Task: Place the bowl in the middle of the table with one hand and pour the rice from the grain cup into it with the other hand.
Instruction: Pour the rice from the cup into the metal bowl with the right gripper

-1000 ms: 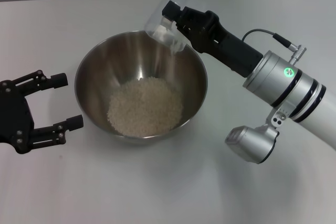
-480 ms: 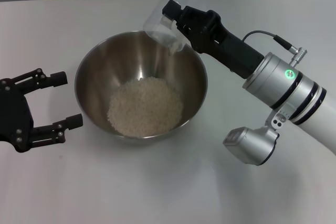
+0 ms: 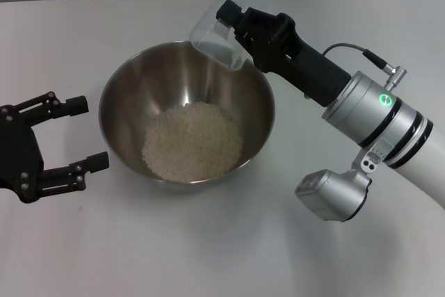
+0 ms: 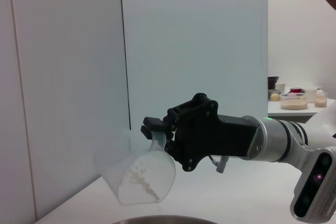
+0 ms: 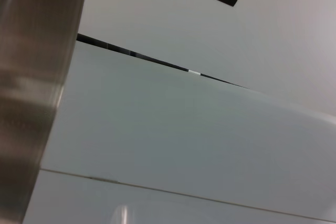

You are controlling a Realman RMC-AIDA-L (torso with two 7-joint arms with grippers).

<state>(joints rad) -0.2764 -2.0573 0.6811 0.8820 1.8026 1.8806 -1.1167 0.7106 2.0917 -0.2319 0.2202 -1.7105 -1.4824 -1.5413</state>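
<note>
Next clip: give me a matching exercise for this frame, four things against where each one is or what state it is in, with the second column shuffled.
Things:
1. grain cup
2. rice
3. left claw
4. bowl

States:
A. open, beside the bowl, holding nothing
B. heaped in the bottom of the bowl
C. standing on the table, wide and shiny
D. tipped over the bowl's far rim, gripped by the right claw

Pairs: 1-D, 2-B, 3-A, 4-C

No legible text or labels.
</note>
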